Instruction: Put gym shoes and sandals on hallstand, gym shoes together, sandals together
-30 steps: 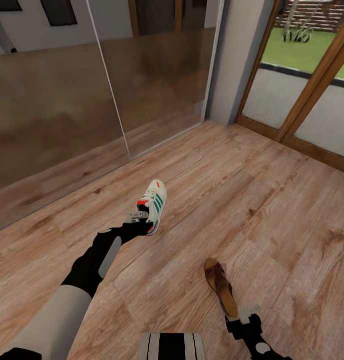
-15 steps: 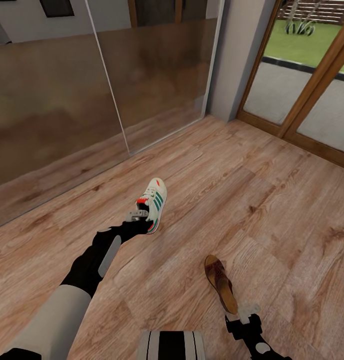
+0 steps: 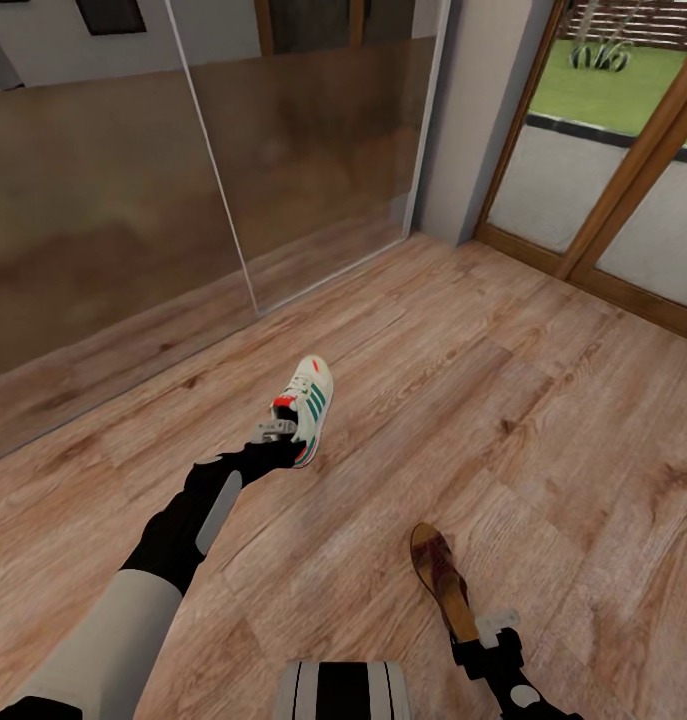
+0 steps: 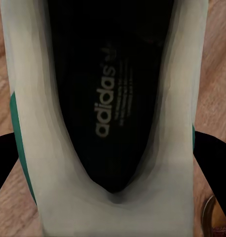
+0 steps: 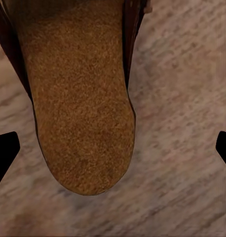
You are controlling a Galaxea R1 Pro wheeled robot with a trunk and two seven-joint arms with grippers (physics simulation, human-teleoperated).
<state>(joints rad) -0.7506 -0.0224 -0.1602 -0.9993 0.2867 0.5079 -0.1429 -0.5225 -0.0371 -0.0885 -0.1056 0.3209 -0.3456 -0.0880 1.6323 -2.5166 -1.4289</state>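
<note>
Closest to us, low in the head view, our right gripper (image 3: 488, 632) hangs over the heel end of a sandal (image 3: 441, 580). The sandal lies flat on the floor (image 3: 543, 420), dark brown with a tan inside. In the right wrist view we look straight down at the sandal's heel (image 5: 81, 108). The two black fingertips (image 5: 4, 153) sit far out at the sides, well apart from the sandal. So this gripper is wide open and holds nothing.

A bit further off, our left arm reaches forward. Our left gripper (image 3: 278, 432) is at the heel of a gym shoe (image 3: 308, 405). The shoe is cream-white with green stripes and a red heel tab. Its toe points away from us. In the left wrist view we see right into the shoe's dark inside (image 4: 110, 89). Black finger parts (image 4: 4, 158) show on both sides of the shoe, very close to it. We cannot tell if they squeeze the shoe or if the shoe is off the floor.

Further still stand the shiny mirror doors (image 3: 113, 200). Beside them is a pale wall corner (image 3: 478, 110). Furthest off is a glass door with a wood frame (image 3: 633, 170), and green grass outside.
</note>
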